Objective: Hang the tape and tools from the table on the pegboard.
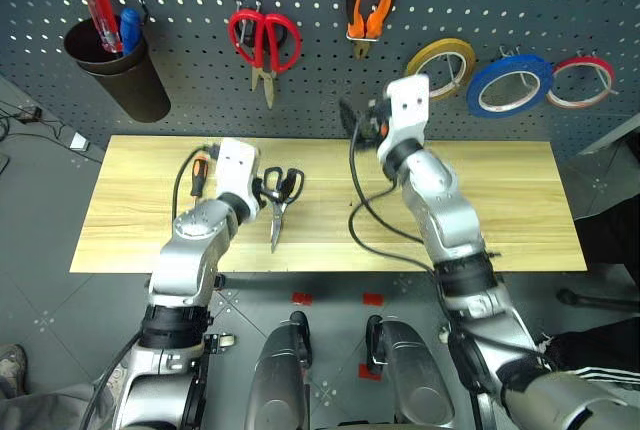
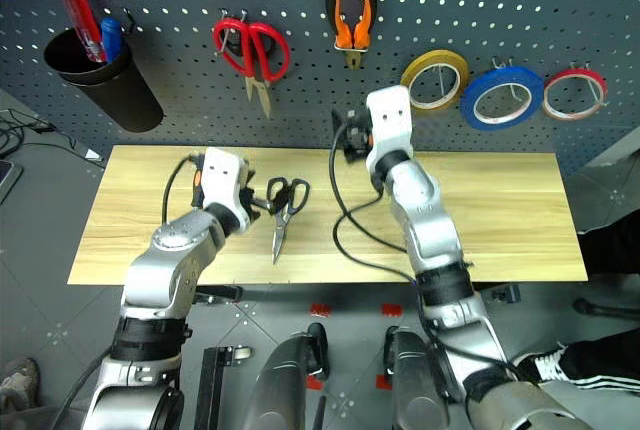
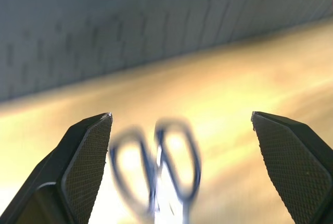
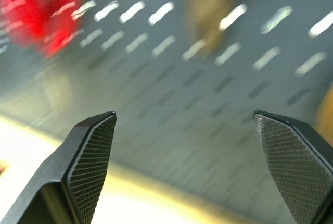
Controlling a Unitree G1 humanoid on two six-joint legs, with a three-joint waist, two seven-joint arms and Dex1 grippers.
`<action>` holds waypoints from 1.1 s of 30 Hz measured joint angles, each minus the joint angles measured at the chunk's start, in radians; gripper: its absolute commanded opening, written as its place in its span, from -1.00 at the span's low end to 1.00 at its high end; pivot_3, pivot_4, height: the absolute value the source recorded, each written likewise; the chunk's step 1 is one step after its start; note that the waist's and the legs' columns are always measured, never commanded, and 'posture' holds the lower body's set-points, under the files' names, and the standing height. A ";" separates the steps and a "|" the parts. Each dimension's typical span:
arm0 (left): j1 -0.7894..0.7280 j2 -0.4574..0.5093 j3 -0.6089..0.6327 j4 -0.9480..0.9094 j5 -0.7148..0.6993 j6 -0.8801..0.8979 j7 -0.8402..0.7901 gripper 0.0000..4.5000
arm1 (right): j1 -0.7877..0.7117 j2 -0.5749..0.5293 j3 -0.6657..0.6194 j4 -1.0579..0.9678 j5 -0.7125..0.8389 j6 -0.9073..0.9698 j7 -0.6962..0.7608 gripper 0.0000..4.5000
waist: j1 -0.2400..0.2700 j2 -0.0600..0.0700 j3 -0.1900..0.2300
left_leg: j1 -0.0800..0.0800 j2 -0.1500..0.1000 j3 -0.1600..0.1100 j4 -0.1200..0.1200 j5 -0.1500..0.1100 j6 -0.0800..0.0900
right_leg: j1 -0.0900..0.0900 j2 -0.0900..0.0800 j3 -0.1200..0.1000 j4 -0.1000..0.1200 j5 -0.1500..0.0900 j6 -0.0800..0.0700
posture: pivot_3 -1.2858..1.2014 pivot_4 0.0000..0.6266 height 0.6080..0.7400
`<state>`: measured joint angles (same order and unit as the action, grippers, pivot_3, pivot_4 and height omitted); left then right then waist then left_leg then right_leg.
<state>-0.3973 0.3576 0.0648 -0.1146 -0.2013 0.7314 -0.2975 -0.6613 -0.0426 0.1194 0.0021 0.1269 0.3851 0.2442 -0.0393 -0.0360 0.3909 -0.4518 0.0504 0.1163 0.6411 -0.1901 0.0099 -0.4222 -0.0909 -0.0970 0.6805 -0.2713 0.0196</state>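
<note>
A: Two tools on your bench [image 1: 480,210]: black-looped scissors [image 1: 279,195] and the orange-black screwdriver [image 1: 199,172], which lies just left of your left gripper [image 3: 182,130].

B: Your jaws?

A: Both sets wide apart, nothing in them. Left gripper sits low by the scissors' loops. Right gripper [image 4: 184,130] is up off the bench, facing the pegboard [image 1: 200,100].

B: Rest of your task stuff?

A: Hung already. Pliers [image 1: 372,5] up top, blue tape [image 1: 510,85] between the yellow tape [image 1: 441,67] and the red-and-white tape [image 1: 581,82].
</note>
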 measured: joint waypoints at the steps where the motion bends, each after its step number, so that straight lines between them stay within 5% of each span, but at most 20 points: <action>1: 0.014 0.000 0.002 -0.016 0.000 0.057 0.014 1.00 | 0.035 -0.019 0.017 -0.070 0.029 0.061 0.037 0.99 | 0.000 0.000 0.000 | 0.000 0.000 0.000 0.000 0.000 0.000 | 0.000 0.000 0.000 0.000 0.000 0.000 | -0.08 0.26 1.00; 8: 0.053 -0.010 -0.023 -0.021 0.032 0.242 0.092 1.00 | 0.216 -0.137 0.076 -0.392 0.221 0.392 0.173 0.99 | 0.006 0.000 0.000 | 0.000 0.000 -0.002 0.000 0.000 0.000 | 0.001 0.000 -0.001 0.001 0.000 0.000 | -0.08 0.26 1.00; 20: -0.149 -0.125 -0.079 0.311 0.128 0.123 0.177 1.00 | 0.224 -0.145 0.079 -0.433 0.253 0.459 0.168 0.99 | 0.007 0.000 0.000 | 0.001 -0.001 -0.003 0.000 0.000 0.000 | 0.001 0.000 -0.001 0.000 0.000 0.000 | -0.10 0.23 1.00; 24: -0.167 -0.128 -0.084 0.349 0.133 0.110 0.173 0.63 | 0.212 -0.144 0.058 -0.432 0.261 0.470 0.167 1.00 | 0.006 0.000 0.000 | 0.001 -0.001 -0.003 0.000 0.000 0.000 | 0.002 0.000 -0.002 0.001 0.000 0.000 | -0.11 0.22 1.00; 33: -0.136 -0.131 -0.030 0.317 0.121 0.108 0.160 -0.59 | 0.198 -0.147 0.018 -0.432 0.288 0.490 0.160 1.00 | 0.003 0.000 -0.001 | 0.002 -0.001 -0.003 0.000 0.000 0.000 | 0.002 -0.001 -0.001 0.001 0.000 0.000 | -0.11 0.18 1.00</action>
<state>-0.5332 0.2269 0.0343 0.2027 -0.0801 0.8392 -0.1377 -0.4633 -0.1899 0.1374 -0.4300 0.4150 0.8750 0.4038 -0.0366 -0.0363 0.3901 -0.4503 0.0495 0.1138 0.6414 -0.1902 0.0100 -0.4201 -0.0915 -0.0984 0.6812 -0.2713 0.0197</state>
